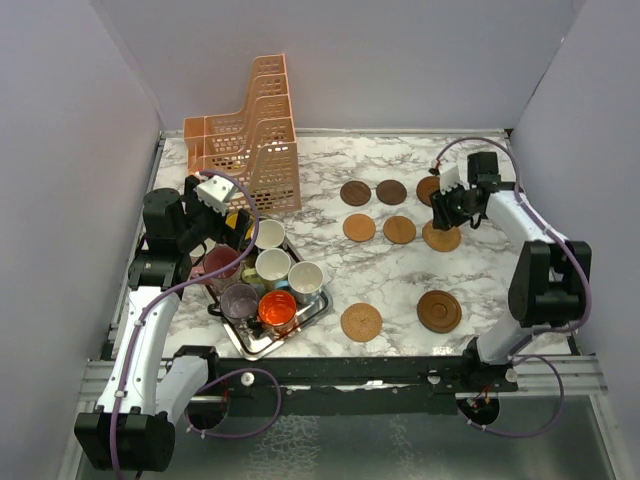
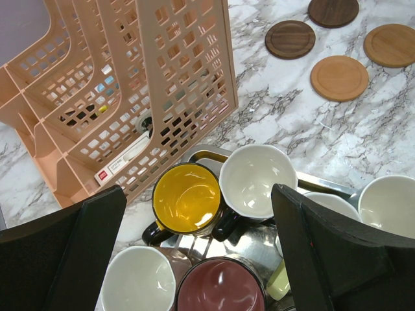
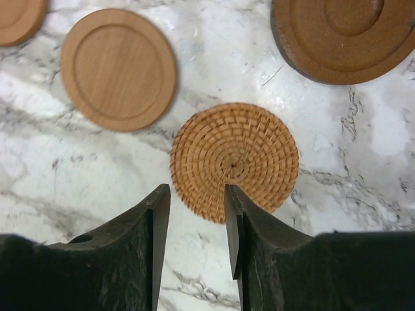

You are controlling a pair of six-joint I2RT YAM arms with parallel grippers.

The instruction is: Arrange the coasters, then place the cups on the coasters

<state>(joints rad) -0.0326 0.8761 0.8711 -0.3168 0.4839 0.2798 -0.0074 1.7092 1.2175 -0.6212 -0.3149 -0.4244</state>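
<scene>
We see right gripper (image 3: pixel 198 189) narrowly parted, nothing pinched. Just beyond tips, woven coaster (image 3: pixel 235 162) flat on marble table (image 3: pixel 363 149): light, thin, slightly flexible, we judge; pinch at rim. Farther, wooden coaster (image 3: pixel 118 68). Also left gripper (image 2: pixel 199 194) spread wide above yellow cup (image 2: pixel 188 197) in tray (image 2: pixel 204 155).

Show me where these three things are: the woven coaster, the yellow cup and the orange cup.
woven coaster (image 3: pixel 235 162), right wrist view, centre of its spiral weave.
yellow cup (image 2: pixel 188 197), left wrist view, its yellow inside.
orange cup (image 1: pixel 277 308), top external view, its glossy inside.
</scene>
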